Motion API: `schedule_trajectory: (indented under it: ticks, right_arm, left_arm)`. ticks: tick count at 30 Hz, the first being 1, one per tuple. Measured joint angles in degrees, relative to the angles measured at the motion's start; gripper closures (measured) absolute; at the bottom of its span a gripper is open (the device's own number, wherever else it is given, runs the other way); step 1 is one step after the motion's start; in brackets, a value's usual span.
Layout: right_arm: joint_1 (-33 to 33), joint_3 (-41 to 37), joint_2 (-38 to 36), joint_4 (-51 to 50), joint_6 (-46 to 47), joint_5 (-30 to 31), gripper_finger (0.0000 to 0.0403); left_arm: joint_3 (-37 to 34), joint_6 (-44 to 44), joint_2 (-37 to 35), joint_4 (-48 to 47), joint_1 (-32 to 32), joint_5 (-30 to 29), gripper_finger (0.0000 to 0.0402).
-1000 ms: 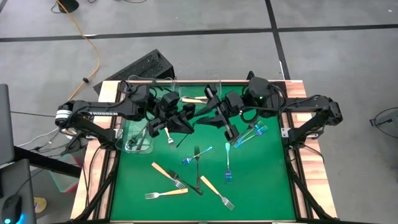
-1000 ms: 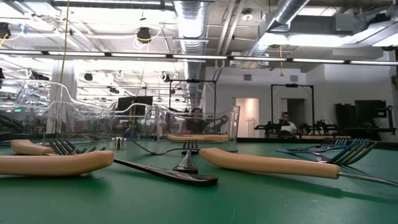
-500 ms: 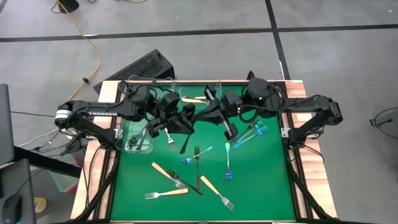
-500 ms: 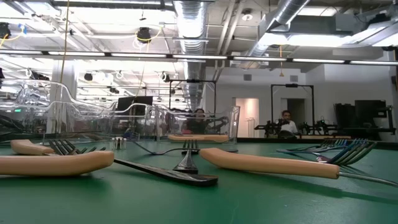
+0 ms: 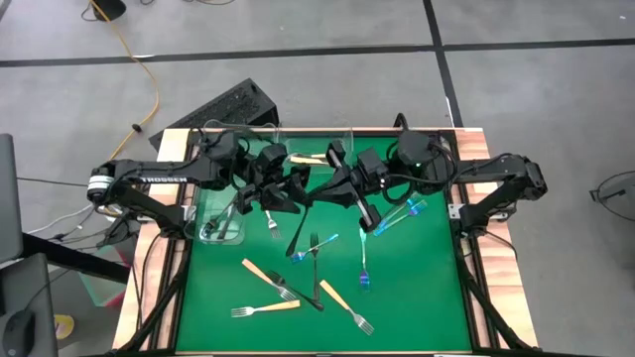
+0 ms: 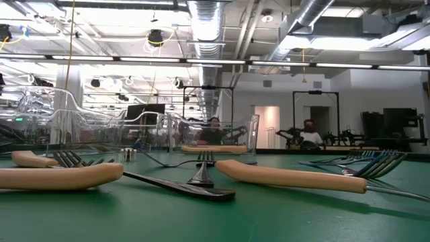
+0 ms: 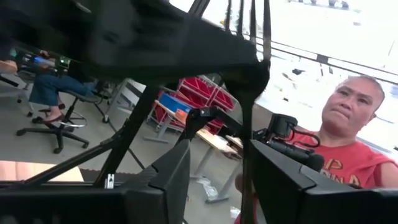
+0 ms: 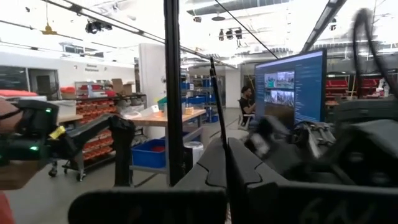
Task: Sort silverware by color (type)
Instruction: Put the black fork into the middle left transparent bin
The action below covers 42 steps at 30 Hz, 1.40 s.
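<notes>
Handover in mid-air above the counter (image 5: 417,297): my right gripper (image 8: 227,155) is clenched on the dark fork (image 7: 246,93), and my left gripper (image 7: 214,163) is released around it. I'd back left off straight, clear of the tines.

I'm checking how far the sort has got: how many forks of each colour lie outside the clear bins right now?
Tan-handled forks with silver tines: 4
Shiny blue-iridescent forks: 4, though the overlapping ones by the right edge are hard to separate
Dark grey-black forks: 3, one of them lifted above the table
Total: about 11
</notes>
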Motion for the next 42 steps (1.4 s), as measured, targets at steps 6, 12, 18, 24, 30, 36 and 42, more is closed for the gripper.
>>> schedule_trajectory:
  ticks: [6,12,18,24,30,36,42]
  right_arm:
    - [1.1,0.0,0.0,1.2,0.0,3.1,0.0396]
    - [1.0,0.0,0.0,1.1,0.8,6.5,0.0396]
    - [0.8,0.0,0.5,1.2,1.9,13.0,0.0396]
    - [-1.8,0.3,7.0,7.1,10.4,17.5,0.0396]
    - [-5.3,6.9,17.0,7.3,20.9,17.4,0.0396]
    - [-7.6,16.6,26.9,6.2,25.8,15.8,0.0396]
    - [-8.9,29.0,36.4,0.3,27.2,13.0,0.0396]
  left_arm:
    - [0.0,-2.9,-2.4,-0.8,3.6,5.6,0.0242]
    - [0.0,-2.5,-7.9,-6.5,9.4,9.3,0.0242]
    - [0.0,2.2,-17.6,-17.7,15.9,7.7,0.0242]
    - [0.0,8.3,-28.4,-26.8,21.0,2.4,0.0242]
    - [0.0,9.6,-36.9,-31.8,23.9,-3.1,0.0242]
    - [0.0,13.7,-43.8,-39.4,24.8,-9.5,0.0242]
    - [0.0,16.2,-48.7,-47.7,24.8,-15.7,0.0242]
